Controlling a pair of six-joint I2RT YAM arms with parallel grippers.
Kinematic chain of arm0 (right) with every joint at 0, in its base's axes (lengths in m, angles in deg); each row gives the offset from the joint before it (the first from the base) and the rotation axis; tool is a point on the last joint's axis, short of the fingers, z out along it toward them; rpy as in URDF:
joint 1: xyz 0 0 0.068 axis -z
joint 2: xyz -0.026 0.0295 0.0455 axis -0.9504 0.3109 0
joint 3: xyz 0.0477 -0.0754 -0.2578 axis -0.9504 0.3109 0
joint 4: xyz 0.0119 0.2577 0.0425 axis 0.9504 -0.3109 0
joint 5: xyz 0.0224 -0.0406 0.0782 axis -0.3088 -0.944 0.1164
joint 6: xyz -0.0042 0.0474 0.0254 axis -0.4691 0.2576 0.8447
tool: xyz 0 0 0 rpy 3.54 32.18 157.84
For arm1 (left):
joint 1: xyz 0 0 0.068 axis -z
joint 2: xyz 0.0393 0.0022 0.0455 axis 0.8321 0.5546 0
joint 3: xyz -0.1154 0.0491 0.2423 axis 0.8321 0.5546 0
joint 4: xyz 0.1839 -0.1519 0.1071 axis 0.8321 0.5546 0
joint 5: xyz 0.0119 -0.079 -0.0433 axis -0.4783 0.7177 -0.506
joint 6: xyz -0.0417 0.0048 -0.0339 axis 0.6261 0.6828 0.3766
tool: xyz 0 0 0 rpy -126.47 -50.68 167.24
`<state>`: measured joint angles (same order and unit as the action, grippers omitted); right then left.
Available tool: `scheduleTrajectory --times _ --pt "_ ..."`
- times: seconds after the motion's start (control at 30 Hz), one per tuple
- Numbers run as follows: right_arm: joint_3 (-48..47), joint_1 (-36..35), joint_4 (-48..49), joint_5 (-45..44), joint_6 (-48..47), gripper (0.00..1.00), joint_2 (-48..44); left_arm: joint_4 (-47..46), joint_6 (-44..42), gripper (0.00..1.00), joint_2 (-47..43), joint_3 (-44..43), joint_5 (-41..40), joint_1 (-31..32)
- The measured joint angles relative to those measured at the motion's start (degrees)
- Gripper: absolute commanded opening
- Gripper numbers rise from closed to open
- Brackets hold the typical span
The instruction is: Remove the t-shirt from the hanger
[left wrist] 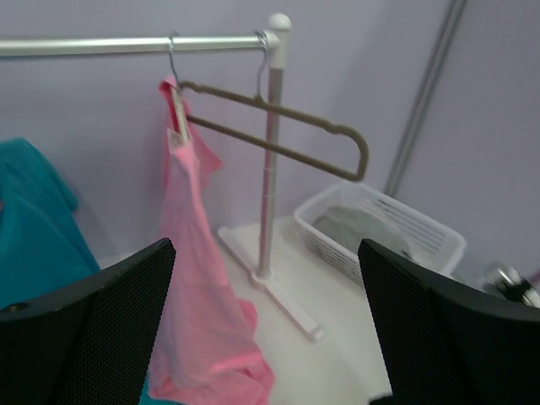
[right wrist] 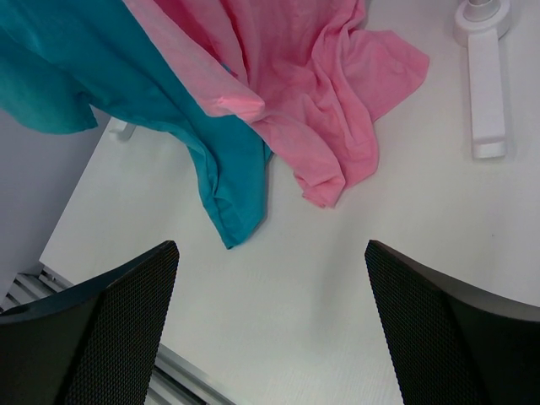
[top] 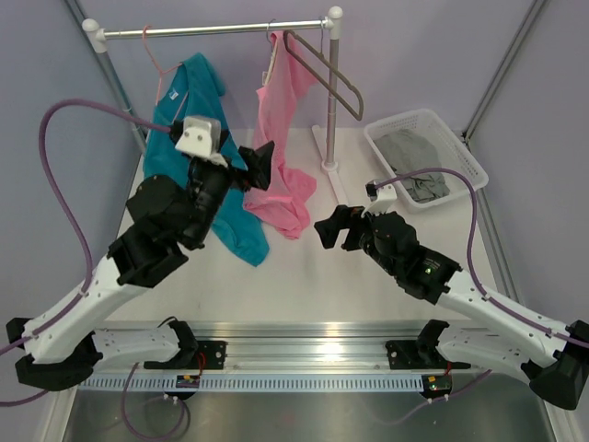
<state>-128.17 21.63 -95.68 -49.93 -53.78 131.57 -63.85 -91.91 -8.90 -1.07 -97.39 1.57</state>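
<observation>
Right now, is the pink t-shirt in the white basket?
No, the pink t-shirt hangs from the rail, and the basket holds a grey garment.

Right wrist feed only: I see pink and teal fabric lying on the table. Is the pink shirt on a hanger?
Observer: Yes, the pink t-shirt hangs from the cream hanger on the rail.
Operator: Left gripper?
Observer: The left gripper is open, empty, facing the shirt.
Operator: Anything else on that rail?
Observer: An empty dark hanger, right of the cream one.
</observation>
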Motion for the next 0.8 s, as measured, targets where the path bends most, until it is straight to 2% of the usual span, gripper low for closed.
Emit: scheduleTrajectory --times 0.07,0.3,0.37,0.5,0.57,0.67,0.8 --pt "0.00 0.00 -0.04 0.87 -0.15 0.99 0.24 2.21 -1.03 0.83 4.28 -5.64 0.44 -2.89" --pt "-0.22 0.00 -1.27 3.67 -0.44 1.00 2.93 13.35 -2.51 0.79 19.76 -21.24 4.70 -10.73" --pt "-0.61 0.00 -1.51 4.46 -0.52 0.99 3.54 14.88 -2.60 0.76 22.12 -22.49 5.86 -11.82" --pt "-1.14 0.00 -1.55 5.51 -0.55 0.99 3.72 17.46 -3.82 0.62 25.49 -23.69 6.82 -13.57" --pt "-1.20 0.00 -1.57 5.75 -0.55 1.00 3.72 17.57 -4.31 0.62 27.50 -24.92 7.19 -14.53" --pt "-1.38 0.00 -1.64 5.95 -0.57 0.99 3.72 17.73 -5.09 0.51 30.21 -26.45 7.65 -15.76" --pt "-1.44 0.00 -1.77 7.04 -0.57 0.99 3.41 18.34 -6.95 0.47 33.40 -28.87 7.56 -16.61"
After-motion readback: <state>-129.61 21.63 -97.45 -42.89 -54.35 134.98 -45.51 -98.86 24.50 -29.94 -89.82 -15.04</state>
